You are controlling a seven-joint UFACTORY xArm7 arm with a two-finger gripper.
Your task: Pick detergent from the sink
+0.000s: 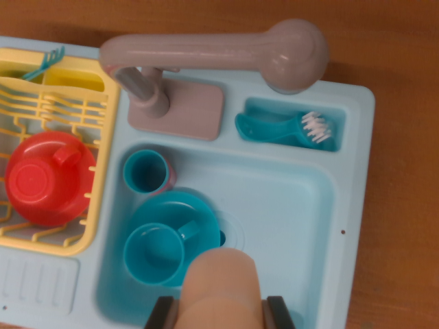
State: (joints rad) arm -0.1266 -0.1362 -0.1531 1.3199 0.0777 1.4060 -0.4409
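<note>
The detergent (223,284) is a rounded peach-tan bottle at the bottom middle of the wrist view, close to the camera and over the near part of the light blue sink (295,205). My gripper (221,315) is shut on it. One dark finger (162,312) presses its left side and the other finger (280,312) presses its right side. The bottle's lower part is cut off by the frame edge.
In the basin lie a teal cup (145,171) and a second teal cup (154,252) on a teal plate (195,209). A grey faucet (206,55) reaches across the top. A teal brush (288,129) lies in a side slot. At left, a yellow rack (96,205) holds a red cup (48,179).
</note>
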